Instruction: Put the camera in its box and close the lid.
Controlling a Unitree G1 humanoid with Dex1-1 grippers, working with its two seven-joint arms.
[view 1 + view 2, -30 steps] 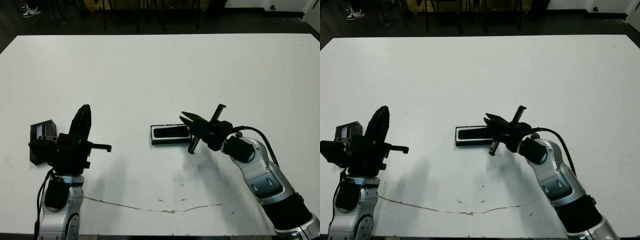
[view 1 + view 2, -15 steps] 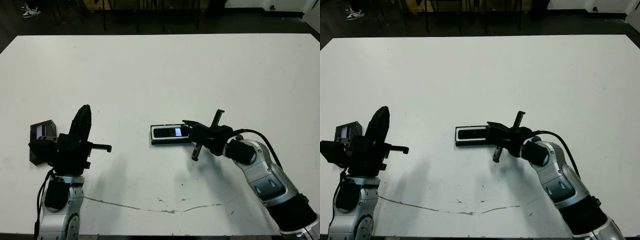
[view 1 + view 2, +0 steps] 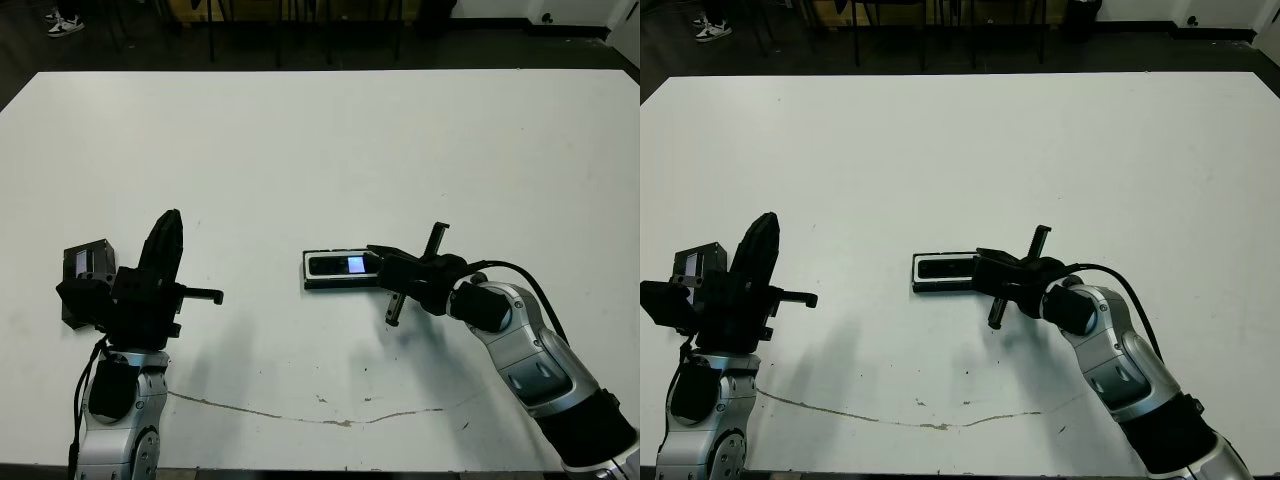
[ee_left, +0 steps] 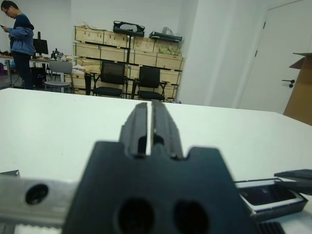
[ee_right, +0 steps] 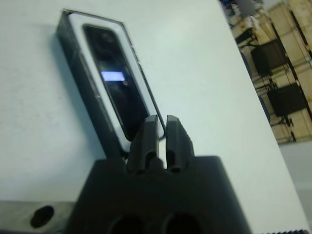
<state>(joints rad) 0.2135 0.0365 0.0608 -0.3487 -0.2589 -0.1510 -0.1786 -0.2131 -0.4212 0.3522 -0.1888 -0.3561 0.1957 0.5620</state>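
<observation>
The box, a shallow black tray with white lining, lies at mid-table. The camera, a slim black bar with a lit bluish screen, rests inside it. My right gripper is shut and holds nothing. Its tips hover at the box's right end, just above the rim. My left gripper is raised at the near left, far from the box, with its fingers pressed together and nothing held. The lid lies at the left, behind my left gripper.
A thin dark scuff line runs along the table's near edge. Beyond the far edge are chairs, stacked crates and a standing person. The left arm's black wrist module sits beside the gripper.
My right gripper has dropped slightly, still at the box's right end. The camera's lit screen now shows. The left arm has barely moved.
</observation>
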